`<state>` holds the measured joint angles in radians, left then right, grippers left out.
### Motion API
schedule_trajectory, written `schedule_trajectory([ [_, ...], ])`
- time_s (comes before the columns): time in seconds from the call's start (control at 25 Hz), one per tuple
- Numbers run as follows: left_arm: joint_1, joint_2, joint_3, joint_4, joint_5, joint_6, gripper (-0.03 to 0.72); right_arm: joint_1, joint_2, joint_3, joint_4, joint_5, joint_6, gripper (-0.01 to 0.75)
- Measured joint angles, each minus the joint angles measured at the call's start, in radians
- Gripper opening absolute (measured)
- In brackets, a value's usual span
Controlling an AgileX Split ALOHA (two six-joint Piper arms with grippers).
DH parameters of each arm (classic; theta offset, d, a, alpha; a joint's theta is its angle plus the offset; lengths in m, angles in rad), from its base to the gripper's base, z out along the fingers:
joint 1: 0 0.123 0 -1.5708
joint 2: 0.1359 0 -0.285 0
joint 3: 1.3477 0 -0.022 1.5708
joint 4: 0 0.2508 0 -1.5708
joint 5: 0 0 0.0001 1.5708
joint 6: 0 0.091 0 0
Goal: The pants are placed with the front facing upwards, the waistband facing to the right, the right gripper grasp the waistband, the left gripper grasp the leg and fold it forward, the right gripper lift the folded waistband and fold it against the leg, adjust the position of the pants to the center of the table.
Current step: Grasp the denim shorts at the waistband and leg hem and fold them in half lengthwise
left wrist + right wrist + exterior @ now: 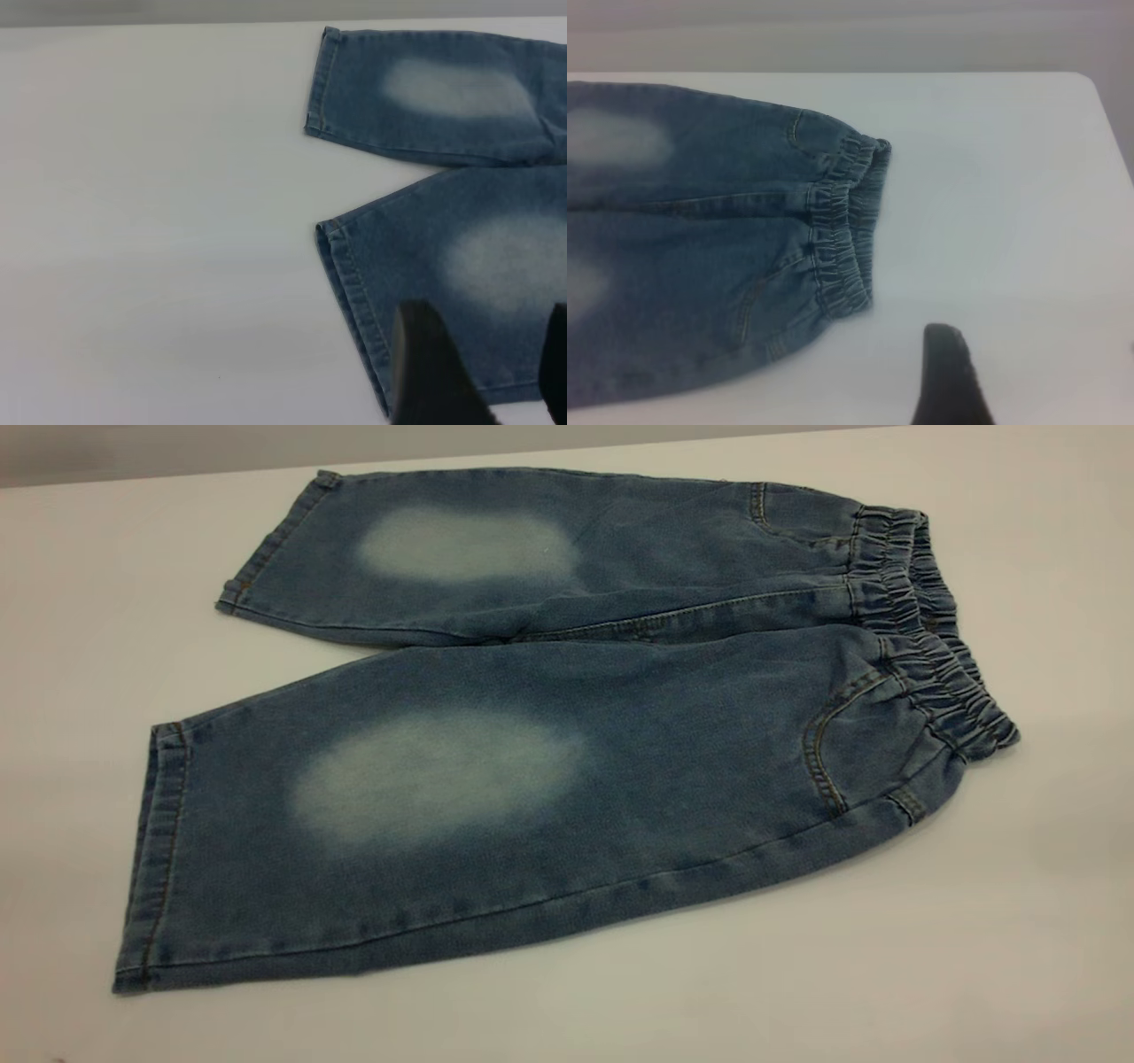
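The pants lie flat and unfolded on the white worktop, front side up, with both short legs spread toward the left and the waistband at the right. Each leg shows a pale faded oval patch.

The left gripper hovers above the hem end of the near leg; its two dark fingers stand apart with denim visible between them, so it is open and holds nothing.

Of the right gripper only one dark fingertip shows, above bare worktop just beside the near end of the waistband, not touching it; whether that gripper is open or closed I cannot tell.
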<state>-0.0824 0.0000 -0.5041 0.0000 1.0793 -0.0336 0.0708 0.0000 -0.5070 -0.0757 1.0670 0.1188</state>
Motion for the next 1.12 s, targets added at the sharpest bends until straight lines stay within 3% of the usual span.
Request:
schedule_trajectory([
  [0.28,0.0,0.021,-0.023,0.008,-0.044,0.028,0.309,0.0,0.0,0.0,-0.026,0.0,0.0,0.387],
  [0.48,0.0,0.148,-0.027,0.0,-0.167,0.007,0.309,0.0,0.008,-0.013,-0.019,-0.019,-0.001,0.387],
  [0.8,0.0,0.494,-0.087,-0.09,-0.333,0.091,0.309,0.0,0.253,-0.071,0.04,-0.162,-0.01,0.387],
  [1.12,0.0,0.827,-0.231,-0.089,-0.328,0.257,0.309,0.0,0.533,-0.07,0.202,-0.289,-0.081,0.387],
])
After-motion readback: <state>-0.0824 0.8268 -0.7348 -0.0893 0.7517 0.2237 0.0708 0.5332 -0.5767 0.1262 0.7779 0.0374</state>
